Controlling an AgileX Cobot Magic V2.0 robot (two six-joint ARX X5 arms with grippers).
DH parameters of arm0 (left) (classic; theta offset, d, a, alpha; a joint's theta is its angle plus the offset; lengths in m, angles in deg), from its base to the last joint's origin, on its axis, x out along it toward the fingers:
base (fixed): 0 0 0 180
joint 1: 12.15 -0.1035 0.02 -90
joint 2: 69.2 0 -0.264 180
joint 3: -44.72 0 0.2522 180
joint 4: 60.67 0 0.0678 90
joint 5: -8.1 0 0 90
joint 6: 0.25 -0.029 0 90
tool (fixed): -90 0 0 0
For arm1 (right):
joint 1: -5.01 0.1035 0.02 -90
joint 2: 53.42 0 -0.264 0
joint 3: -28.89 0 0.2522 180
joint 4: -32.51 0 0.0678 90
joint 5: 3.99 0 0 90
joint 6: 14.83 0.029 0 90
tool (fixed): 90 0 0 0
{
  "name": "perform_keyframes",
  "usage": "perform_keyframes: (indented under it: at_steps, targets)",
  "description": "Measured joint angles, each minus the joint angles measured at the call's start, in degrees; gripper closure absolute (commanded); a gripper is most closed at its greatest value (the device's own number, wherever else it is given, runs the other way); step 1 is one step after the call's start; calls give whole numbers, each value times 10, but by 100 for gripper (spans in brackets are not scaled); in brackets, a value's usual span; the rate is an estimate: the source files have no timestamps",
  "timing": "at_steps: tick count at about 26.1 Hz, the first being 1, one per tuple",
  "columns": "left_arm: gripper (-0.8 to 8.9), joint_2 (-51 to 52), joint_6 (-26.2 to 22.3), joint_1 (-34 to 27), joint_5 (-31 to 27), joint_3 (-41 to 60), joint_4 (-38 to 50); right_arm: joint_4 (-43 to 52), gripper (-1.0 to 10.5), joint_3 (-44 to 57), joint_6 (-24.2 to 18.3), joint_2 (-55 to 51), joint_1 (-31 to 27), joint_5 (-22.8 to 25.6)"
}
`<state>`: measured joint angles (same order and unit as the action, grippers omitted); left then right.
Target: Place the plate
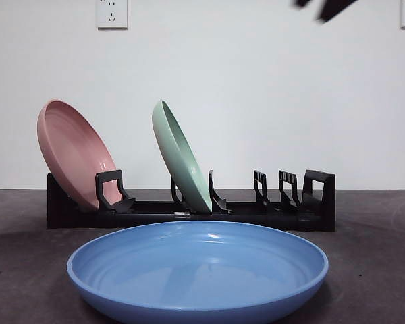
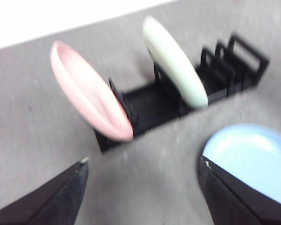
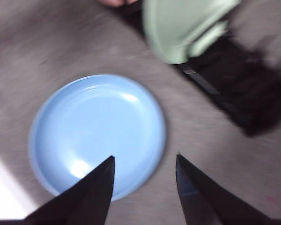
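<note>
**Blue plate flat on table, both grippers open above it**

Blue plate (image 1: 197, 270): round, shallow, raised rim, glossy, with faint concentric rings and soft highlights in the well. Plain, nothing on it. It lies flat on the grey table (image 1: 378, 270), nearest the front camera, just in front of the rack and not touching it.

Dish rack (image 1: 283, 212): black, long and low, upright dividers along its length. Pink plate (image 1: 71, 152) stands in the slot at one end, tilted back. Green plate (image 1: 181, 156) stands on edge further along, tilted the same way. Slots at the far end past the green plate hold nothing.

Right gripper (image 3: 144, 161): jaws spread apart, holding nothing, hanging over the edge of the blue plate on the right-hand side as the front camera sees it; clear of the plate. Picture is motion-blurred.

Left gripper (image 2: 143, 161): jaws wide apart, empty, above bare table in front of the rack, blue plate off to one side by one jaw. Also blurred.

Front view: only a black arm tip (image 1: 327, 8) at the upper corner; which arm it is cannot be told.
</note>
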<state>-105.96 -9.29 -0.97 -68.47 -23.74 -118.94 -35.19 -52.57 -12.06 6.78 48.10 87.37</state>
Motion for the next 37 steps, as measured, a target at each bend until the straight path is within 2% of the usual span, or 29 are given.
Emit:
perform_keyframes:
  at_steps: [4, 6, 8, 10, 13, 16, 25, 34, 37]
  targets:
    - [474, -5, 43, 0, -5, 0, 100, -40, 746, 0, -57, -48, -136, -9]
    - [514, -24, 75, 0, -50, 0, 176, -45, 746, 0, -73, -58, -184, -26]
    - [500, -50, 103, 0, -90, -8, 211, -45, 746, 0, -76, -64, -198, -29]
    - [496, -85, 121, 0, -104, -31, 207, -46, 746, 0, -80, -69, -200, -30]
    - [477, -156, 134, 0, -105, -84, 169, -48, 746, 0, -83, -72, -201, -31]
    - [396, -234, 140, 0, -105, -163, 110, -52, 746, 0, -83, -72, -201, -31]
    - [399, -445, 142, 15, -121, -417, -79, -52, 746, 0, -83, -72, -202, -31]
    - [406, -630, 124, 47, -220, -578, -188, -52, 746, 0, -83, -72, -202, -33]
    - [406, -678, 116, 52, -262, -598, -208, -52, 746, 0, -83, -72, -202, -33]
